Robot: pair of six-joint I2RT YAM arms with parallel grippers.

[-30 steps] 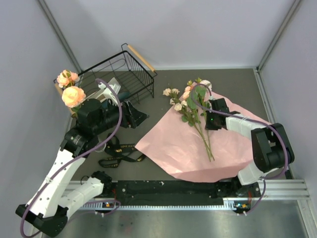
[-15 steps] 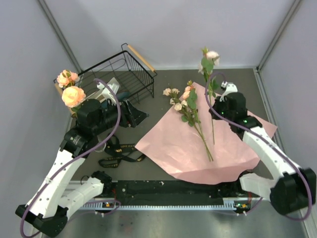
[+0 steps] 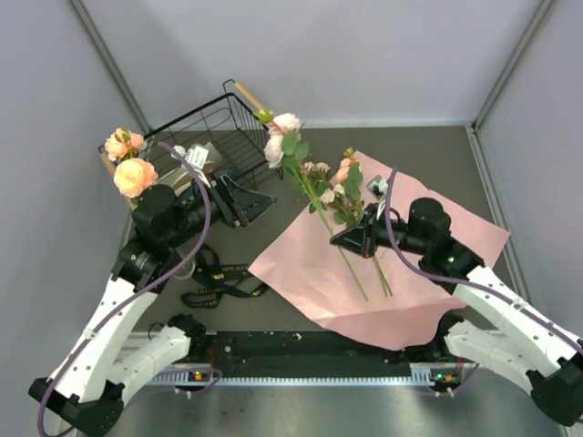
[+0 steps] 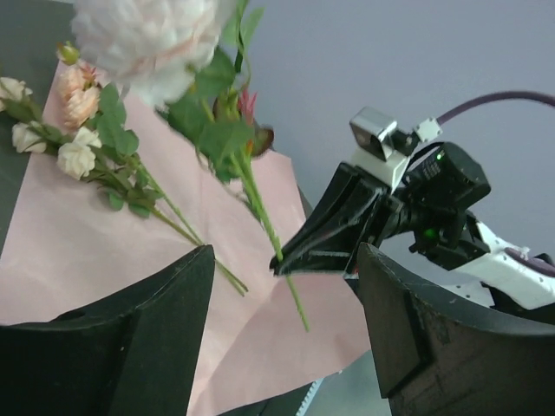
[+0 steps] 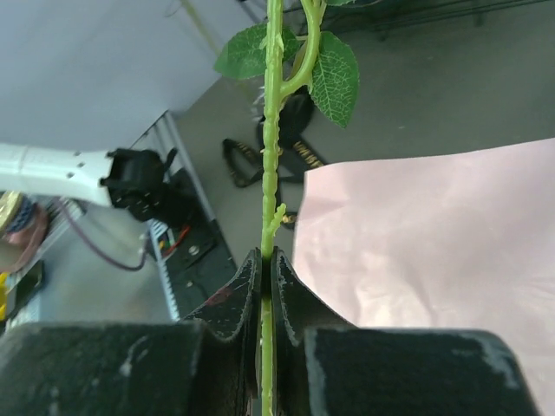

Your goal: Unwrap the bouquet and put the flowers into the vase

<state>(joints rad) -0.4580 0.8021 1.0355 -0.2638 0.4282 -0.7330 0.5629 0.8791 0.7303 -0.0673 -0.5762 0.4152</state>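
The right tool (image 3: 339,241) is pinching one rose (image 3: 285,123) low on its thin green stem (image 5: 270,173), holding it up over the pink paper (image 3: 301,273) with the bloom leaning out toward the wire basket (image 3: 205,127). That's a lot of flower hanging off a small bite, so I'd worry the stem swivels or slides in the pinch. The left tool (image 3: 241,202) is spread wide and facing it. If this is a handover, letting go before the left one closes would drop the rose on the counter (image 3: 437,164). The leaves could also snag the basket wire. The other flowers (image 3: 342,187) lie loose on the paper. Two roses (image 3: 134,176) stand at the far left, presumably in the vase, which I can't make out. It's a crowded target and easy to tip.
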